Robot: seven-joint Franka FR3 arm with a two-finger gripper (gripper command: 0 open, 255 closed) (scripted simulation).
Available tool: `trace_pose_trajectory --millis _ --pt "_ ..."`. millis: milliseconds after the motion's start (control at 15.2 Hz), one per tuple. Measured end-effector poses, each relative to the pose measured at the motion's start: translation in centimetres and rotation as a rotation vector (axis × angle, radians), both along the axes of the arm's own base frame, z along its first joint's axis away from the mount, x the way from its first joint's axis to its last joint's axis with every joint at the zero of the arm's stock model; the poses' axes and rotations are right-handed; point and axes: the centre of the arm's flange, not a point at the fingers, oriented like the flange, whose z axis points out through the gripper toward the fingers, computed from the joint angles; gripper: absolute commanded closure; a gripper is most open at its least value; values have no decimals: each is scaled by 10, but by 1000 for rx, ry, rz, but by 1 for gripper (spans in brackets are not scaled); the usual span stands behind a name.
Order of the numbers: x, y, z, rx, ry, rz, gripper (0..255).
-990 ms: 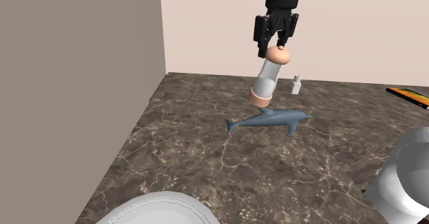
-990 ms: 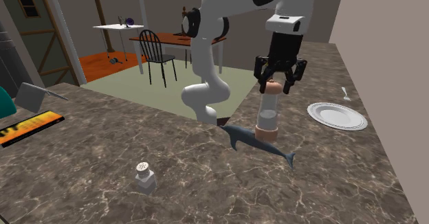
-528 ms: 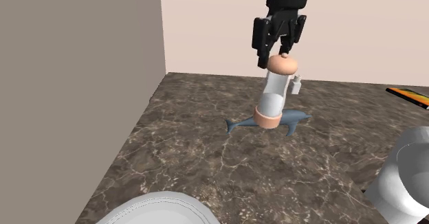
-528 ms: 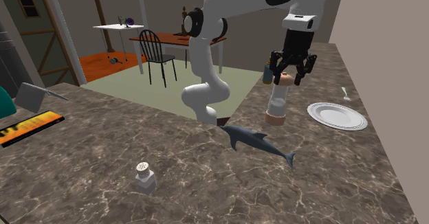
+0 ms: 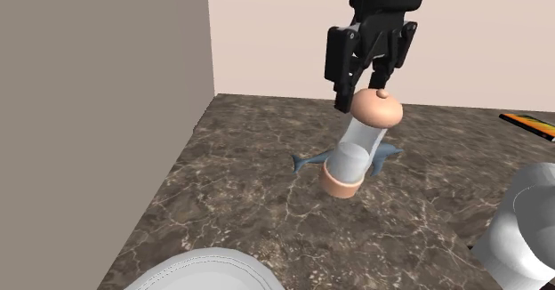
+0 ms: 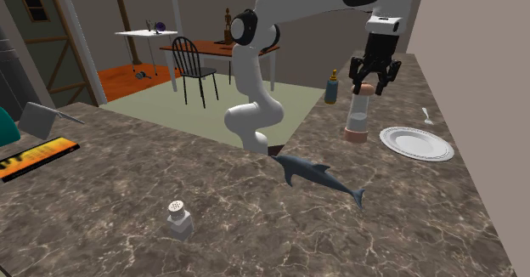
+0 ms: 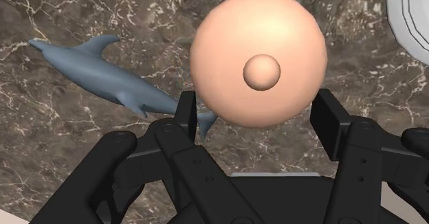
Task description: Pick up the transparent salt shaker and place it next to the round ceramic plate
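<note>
A tall clear shaker [image 5: 360,144] with a peach cap and peach base hangs in the air, tilted, above the dark marble counter [image 5: 249,199]. My gripper [image 5: 374,70] is shut on its cap; in the wrist view my gripper [image 7: 256,113] has a finger on either side of the peach dome [image 7: 258,58]. From the second exterior view the shaker [image 6: 358,114] hangs just left of the round white plate [image 6: 416,142], with my gripper [image 6: 371,78] above it. The plate's rim [image 5: 209,269] also lies at the shoulder view's lower edge, and the plate [image 7: 412,16] is beside the shaker in the wrist view.
A grey dolphin figure [image 6: 318,176] lies on the counter behind the shaker. A small white shaker [image 6: 177,218] stands further along. A white utensil [image 6: 426,115] lies beyond the plate, a small bottle [image 6: 333,87] near the counter's edge. An orange-and-black flat object [image 5: 529,124] sits at the side.
My gripper has carried the shaker away from above the dolphin toward the plate, nearer the shoulder camera and to the right in the second exterior view. The shaker's tilt has grown.
</note>
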Motion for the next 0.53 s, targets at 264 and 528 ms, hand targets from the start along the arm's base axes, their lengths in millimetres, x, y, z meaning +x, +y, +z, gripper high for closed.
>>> trace_pose_trajectory --millis 264,528 --pt "-29 41 4 0 0 1 255" --pt "-62 83 0 0 0 1 255"
